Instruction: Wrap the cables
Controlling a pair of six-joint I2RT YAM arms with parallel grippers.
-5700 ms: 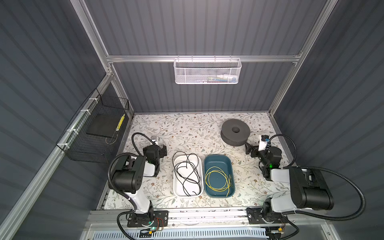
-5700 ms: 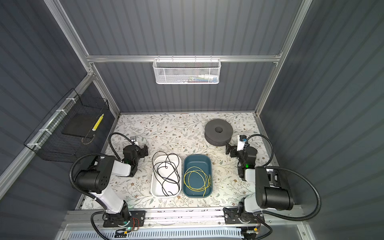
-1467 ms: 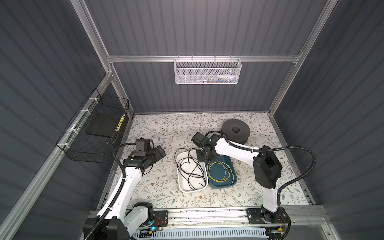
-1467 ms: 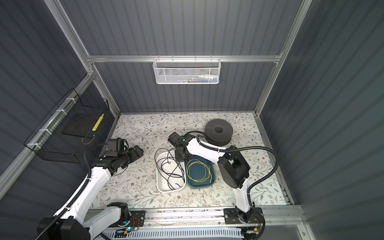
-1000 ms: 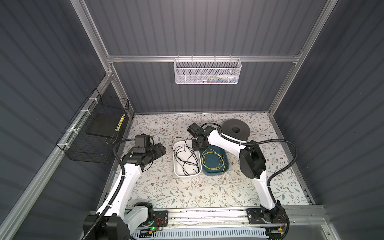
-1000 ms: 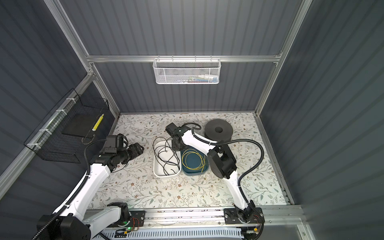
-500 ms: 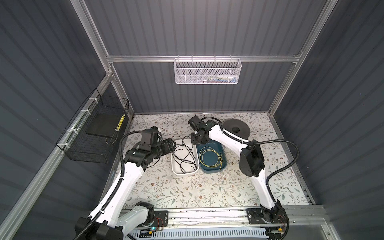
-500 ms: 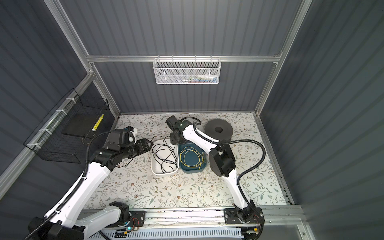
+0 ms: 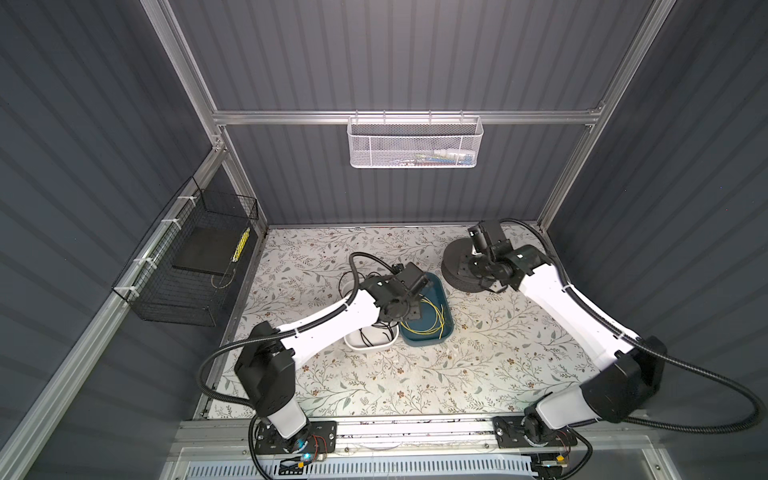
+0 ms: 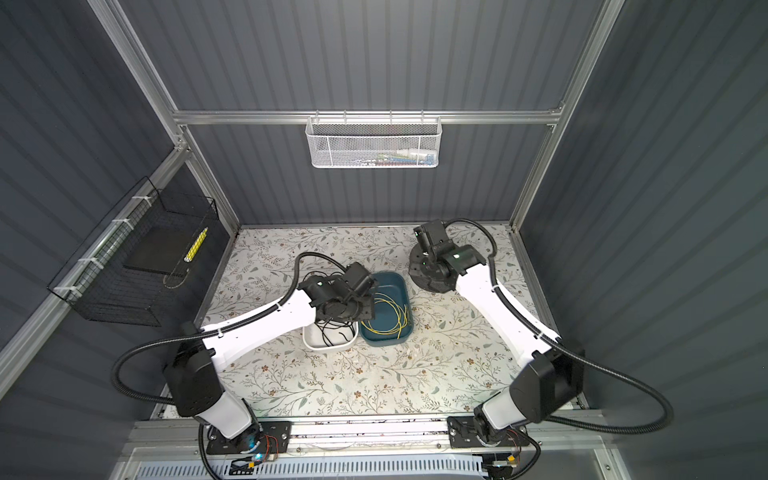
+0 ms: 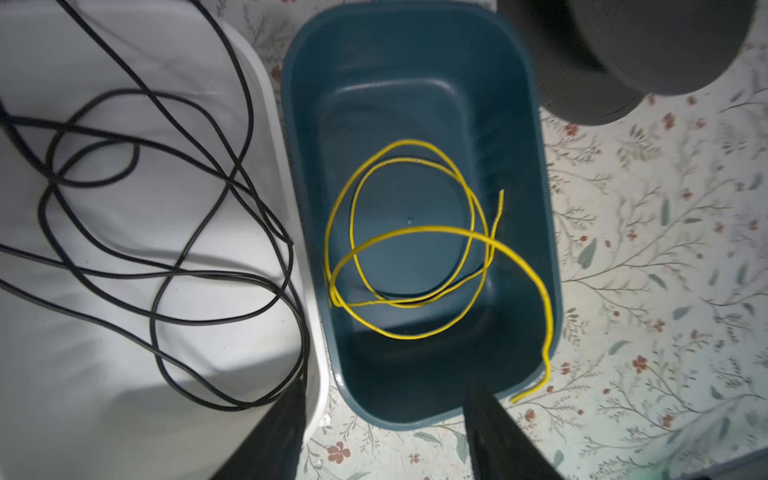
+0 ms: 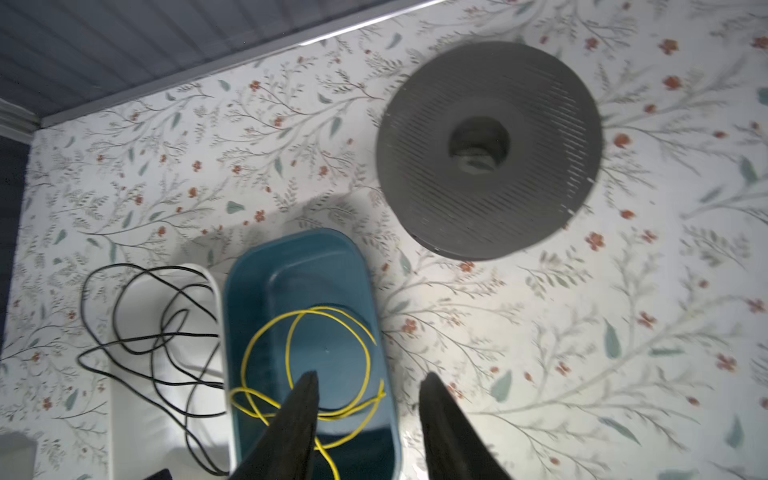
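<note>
Left gripper (image 11: 386,384) hangs over the teal tray (image 11: 544,208), jaws parted, holding nothing. The yellow wire (image 11: 409,142) lies looped inside, and the black wire (image 11: 199,274) lies tangled in the white tray (image 11: 286,166). Right gripper (image 12: 370,374) is likewise parted and empty, seemingly near the spool (image 12: 540,124), though the view is blurred. Recommend pinching a free wire end, not the crossings.

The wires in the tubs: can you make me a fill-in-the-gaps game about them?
The yellow wire lies in the tub that is ____.
The black wire lies in the tub that is ____.
The left gripper holds ____.
The grey spool has a ____ in its middle.
Missing words: blue, white, nothing, hole.
</note>
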